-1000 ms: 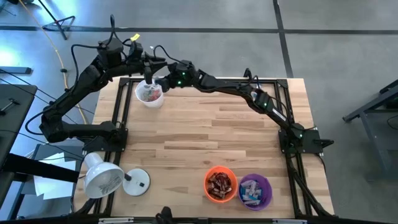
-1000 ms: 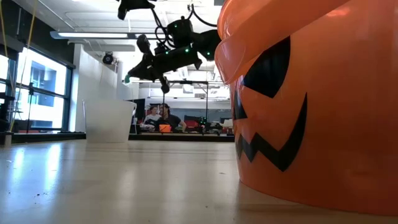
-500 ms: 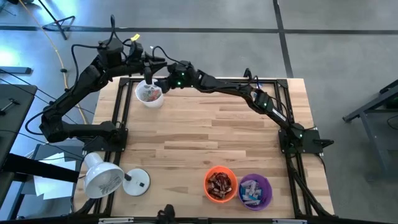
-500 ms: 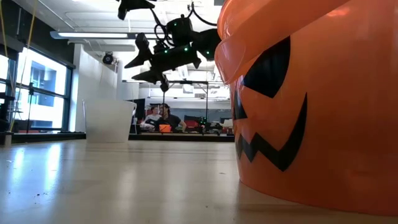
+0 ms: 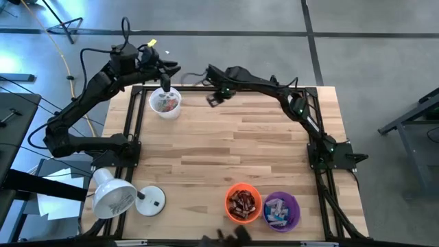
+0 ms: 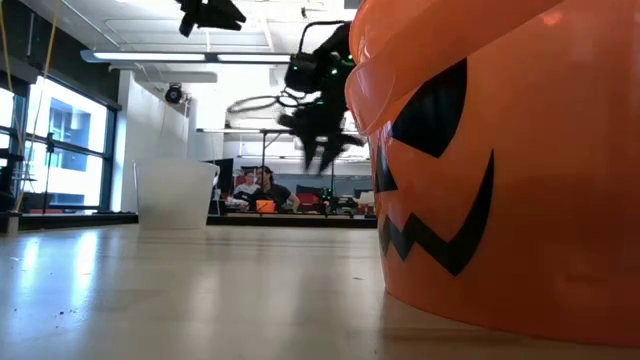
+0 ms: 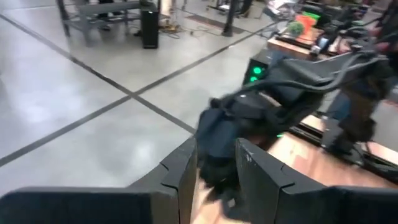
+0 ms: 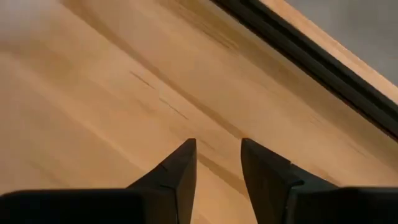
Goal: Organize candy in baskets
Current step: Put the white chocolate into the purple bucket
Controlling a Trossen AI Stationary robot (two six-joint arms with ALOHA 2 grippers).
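Note:
The white basket (image 5: 165, 103) stands at the table's far left with mixed candy (image 5: 164, 104) inside; it also shows in the low view (image 6: 177, 193). The orange basket (image 5: 243, 203) holds dark brown-red candy and the purple basket (image 5: 281, 209) blue-and-white candy; both sit at the near edge. My left gripper (image 5: 173, 68) hovers open above the white basket's far rim, nothing between its fingers (image 7: 214, 149). My right gripper (image 5: 214, 99) is open, points down over bare wood to the right of the white basket (image 8: 216, 146), and holds nothing.
A white dome lamp (image 5: 116, 197) lies at the near left corner. The orange basket (image 6: 500, 150) fills the right of the low view. A black frame rail (image 8: 311, 56) runs along the table's far edge, close to my right gripper. Bare wood (image 5: 226, 151) spans the middle.
My right gripper has opened above the white basket, then swung away toward the table's right edge and tipped from nearly level to pointing down at the wood. My left gripper has stayed over the basket, its wrist turned slightly.

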